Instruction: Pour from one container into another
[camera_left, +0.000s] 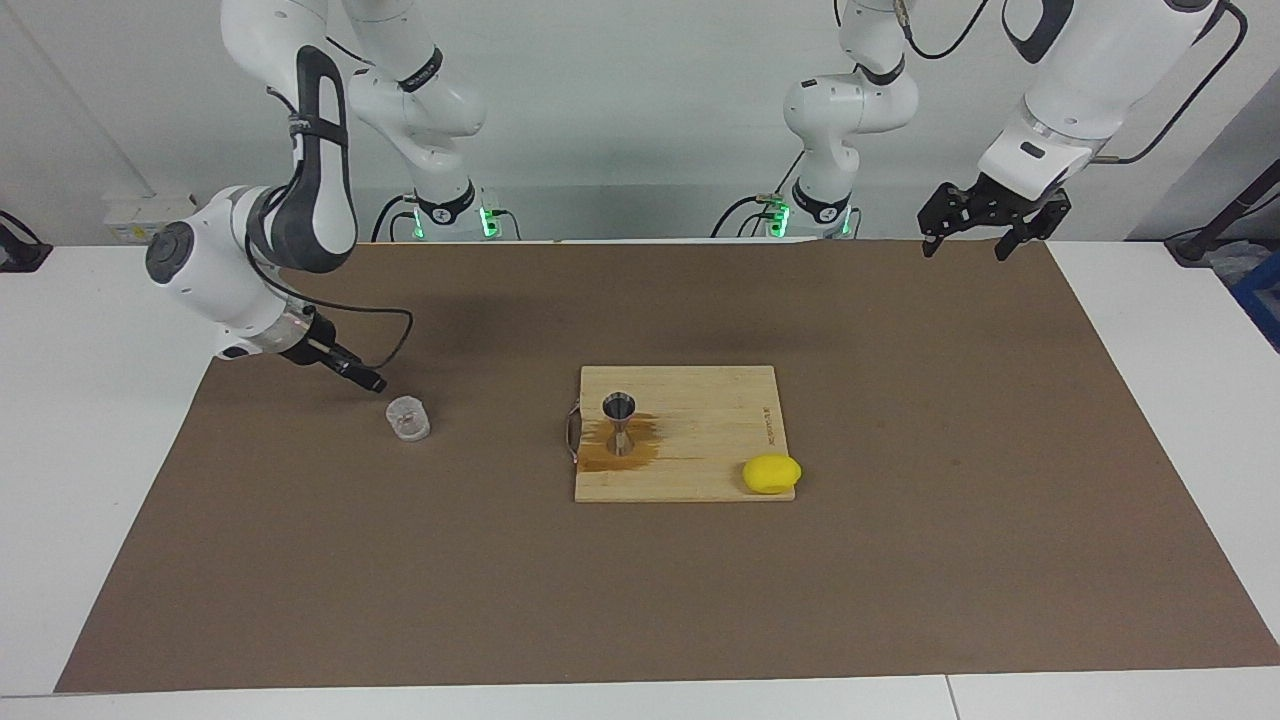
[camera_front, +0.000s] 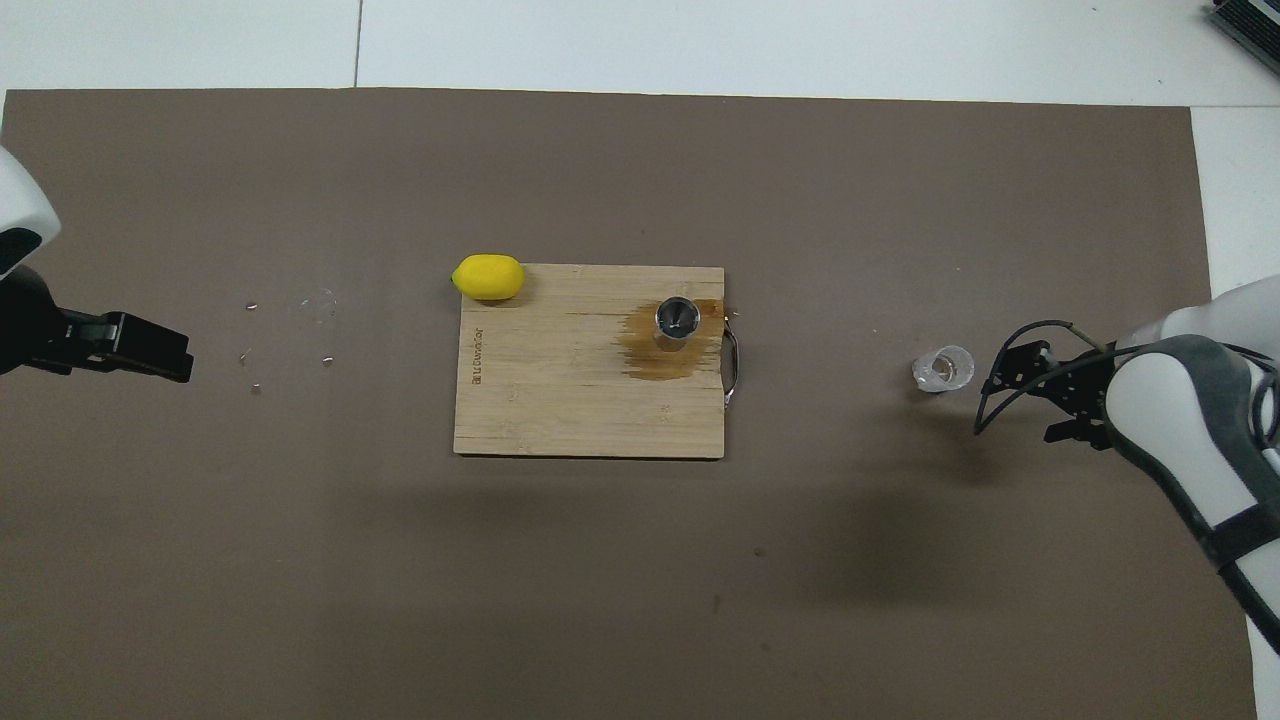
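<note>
We see the right pincer (camera_left: 355, 374) spread and empty just beside the clear cup (camera_left: 408, 418), which stands released on the tabletop, well apart from the steel jigger (camera_left: 619, 424) on the stained board (camera_left: 720, 440). The left pincer (camera_left: 985, 228) waits spread, away.
</note>
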